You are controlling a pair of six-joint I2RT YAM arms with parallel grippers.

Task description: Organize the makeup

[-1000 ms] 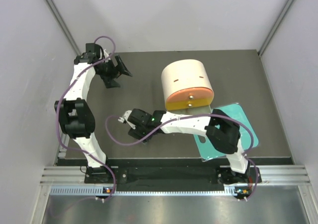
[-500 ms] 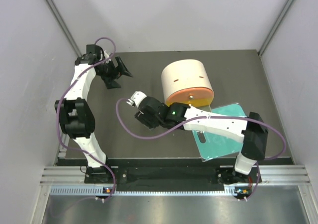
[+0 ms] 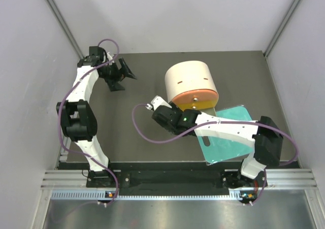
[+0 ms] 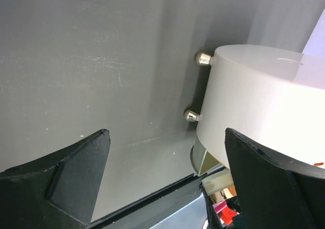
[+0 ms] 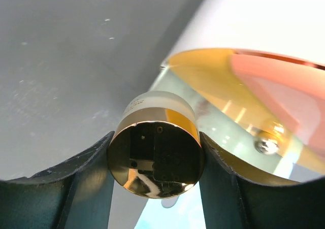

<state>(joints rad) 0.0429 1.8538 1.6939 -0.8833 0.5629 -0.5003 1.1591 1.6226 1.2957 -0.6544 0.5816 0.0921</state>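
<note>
**Round gold compact (image 5: 155,163) in a grip**
Its mirror-bright gold face is turned to the wrist camera and reflects dark shapes, with a pale band along its upper edge. It sits clamped in the right gripper (image 5: 155,150), just beside the orange-fronted box (image 5: 264,76).

We look down on a dark grey tabletop (image 3: 147,87) closed in by pale walls (image 3: 177,15). Off centre toward two o'clock stands a big cream cylindrical box (image 3: 191,79), its orange end face (image 3: 195,101) turned to six o'clock. A flat teal board (image 3: 244,115) lies at four o'clock, its far edge meeting the box; we cannot tell whether it slips beneath. In the left wrist view, two small metal knobs (image 4: 203,59) stick out from the box's cream side.
</note>
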